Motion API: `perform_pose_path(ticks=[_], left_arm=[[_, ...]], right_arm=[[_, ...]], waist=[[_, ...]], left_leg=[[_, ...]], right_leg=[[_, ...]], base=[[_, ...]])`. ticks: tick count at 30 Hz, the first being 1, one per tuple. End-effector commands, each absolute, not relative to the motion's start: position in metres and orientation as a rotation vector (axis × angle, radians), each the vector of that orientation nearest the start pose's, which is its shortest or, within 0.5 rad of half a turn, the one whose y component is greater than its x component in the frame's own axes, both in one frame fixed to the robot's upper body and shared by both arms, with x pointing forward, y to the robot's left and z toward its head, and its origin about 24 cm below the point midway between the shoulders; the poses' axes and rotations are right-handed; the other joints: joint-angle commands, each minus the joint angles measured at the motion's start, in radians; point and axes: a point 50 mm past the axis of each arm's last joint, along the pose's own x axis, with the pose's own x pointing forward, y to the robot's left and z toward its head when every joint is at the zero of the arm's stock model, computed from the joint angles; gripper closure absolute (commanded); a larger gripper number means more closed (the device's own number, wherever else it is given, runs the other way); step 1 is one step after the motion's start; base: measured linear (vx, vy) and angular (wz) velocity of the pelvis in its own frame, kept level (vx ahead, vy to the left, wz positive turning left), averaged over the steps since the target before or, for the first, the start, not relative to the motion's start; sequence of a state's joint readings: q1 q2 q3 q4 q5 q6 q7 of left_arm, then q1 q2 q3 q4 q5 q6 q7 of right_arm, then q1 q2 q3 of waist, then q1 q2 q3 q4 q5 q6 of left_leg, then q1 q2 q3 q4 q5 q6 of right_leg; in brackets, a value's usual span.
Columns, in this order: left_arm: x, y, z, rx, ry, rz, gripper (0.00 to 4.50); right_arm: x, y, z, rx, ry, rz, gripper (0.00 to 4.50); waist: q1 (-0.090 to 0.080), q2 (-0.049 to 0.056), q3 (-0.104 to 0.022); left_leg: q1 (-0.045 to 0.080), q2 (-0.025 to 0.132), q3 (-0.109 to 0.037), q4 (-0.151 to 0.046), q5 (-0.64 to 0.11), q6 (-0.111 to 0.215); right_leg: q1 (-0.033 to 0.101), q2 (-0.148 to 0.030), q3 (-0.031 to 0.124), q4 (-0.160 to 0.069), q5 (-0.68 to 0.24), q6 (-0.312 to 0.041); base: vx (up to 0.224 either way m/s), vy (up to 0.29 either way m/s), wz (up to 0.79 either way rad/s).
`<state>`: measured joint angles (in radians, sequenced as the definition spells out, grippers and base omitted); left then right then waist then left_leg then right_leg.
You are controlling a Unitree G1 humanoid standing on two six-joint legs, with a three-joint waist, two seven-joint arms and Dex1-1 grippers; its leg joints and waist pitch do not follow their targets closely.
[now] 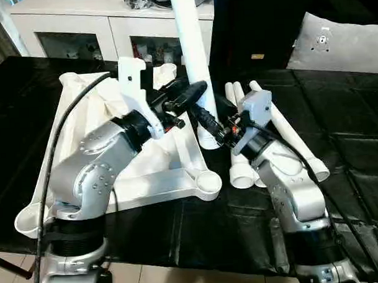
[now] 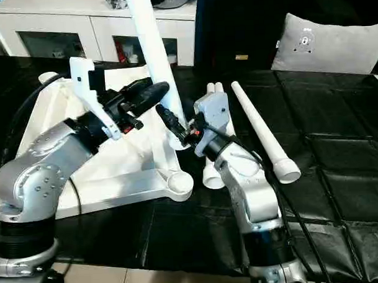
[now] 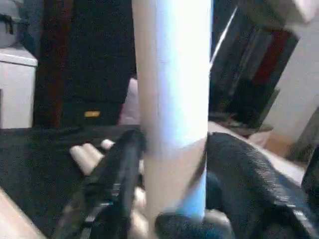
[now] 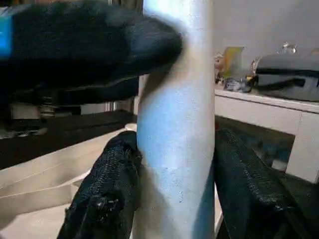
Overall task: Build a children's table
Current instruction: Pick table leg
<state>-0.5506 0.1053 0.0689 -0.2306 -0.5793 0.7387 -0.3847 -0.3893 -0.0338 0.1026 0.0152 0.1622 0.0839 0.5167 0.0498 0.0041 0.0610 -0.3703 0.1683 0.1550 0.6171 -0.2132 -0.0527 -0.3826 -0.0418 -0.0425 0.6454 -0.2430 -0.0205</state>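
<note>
One leg (image 1: 192,48) stands almost straight up, its bottom end hanging free by the right edge of the tabletop (image 1: 177,173), which lies upside down on the black desk (image 1: 351,148). Both jaws sit around it: the right gripper (image 1: 214,129) pinches it low down, and the left gripper (image 1: 188,95) is just above, its jaws spread a little with a small gap showing. Three more legs (image 2: 263,129) lie flat beside the right arm

upright leg (image 1: 192,48) top cut off
</note>
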Motion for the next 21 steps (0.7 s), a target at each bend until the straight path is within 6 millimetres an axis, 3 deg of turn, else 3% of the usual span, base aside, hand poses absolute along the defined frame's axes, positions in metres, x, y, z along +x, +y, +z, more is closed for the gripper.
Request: perform_pose_path(ticks=[1, 4, 5, 8, 21], left_arm=[[0.3040, 0.0894, 0.1928, -0.399, -0.070, -0.814, 1.78], [0.3052, 0.0912, 0.1924, -0.408, -0.073, -0.810, 1.64], [0.3048, 0.0908, 0.1918, -0.401, -0.071, -0.814, 2.10], [0.3030, 0.0896, 0.1904, -0.395, -0.065, -0.827, 2.24], [0.3009, 0.0886, 0.1884, -0.420, -0.069, -0.823, 2.24]], right_arm=[[0.2969, -0.0667, 0.1372, -0.003, -0.311, 0.778, 2.64], [0.2965, -0.0642, 0.1360, -0.020, -0.315, 0.778, 2.64], [0.2965, -0.0629, 0.1356, -0.020, -0.314, 0.781, 2.64], [0.2966, -0.0610, 0.1351, -0.018, -0.318, 0.779, 2.64], [0.2982, -0.0606, 0.1342, -0.010, -0.320, 0.758, 2.64]], waist=[[-0.003, 0.003, -0.064], [-0.007, 0.003, -0.063], [-0.009, 0.004, -0.063], [-0.014, 0.004, -0.063], [-0.015, 0.004, -0.064]], left_leg=[[0.002, 0.051, -0.013, -0.069, -0.035, 0.006], [0.002, 0.051, -0.014, -0.070, -0.049, 0.015], [0.002, 0.051, -0.014, -0.071, -0.052, 0.016], [0.001, 0.051, -0.014, -0.070, -0.048, 0.021], [0.002, 0.052, -0.014, -0.068, -0.039, 0.027]], right_leg=[[0.062, -0.088, 0.058, -0.071, 0.108, -0.221], [0.061, -0.088, 0.058, -0.073, 0.086, -0.216], [0.061, -0.087, 0.057, -0.074, 0.076, -0.214], [0.061, -0.087, 0.058, -0.073, 0.083, -0.215], [0.061, -0.087, 0.058, -0.071, 0.105, -0.221]], base=[[0.000, 0.000, 0.00], [0.000, 0.000, 0.00], [0.000, 0.000, 0.00], [0.000, 0.000, 0.00], [0.000, 0.000, 0.00]])
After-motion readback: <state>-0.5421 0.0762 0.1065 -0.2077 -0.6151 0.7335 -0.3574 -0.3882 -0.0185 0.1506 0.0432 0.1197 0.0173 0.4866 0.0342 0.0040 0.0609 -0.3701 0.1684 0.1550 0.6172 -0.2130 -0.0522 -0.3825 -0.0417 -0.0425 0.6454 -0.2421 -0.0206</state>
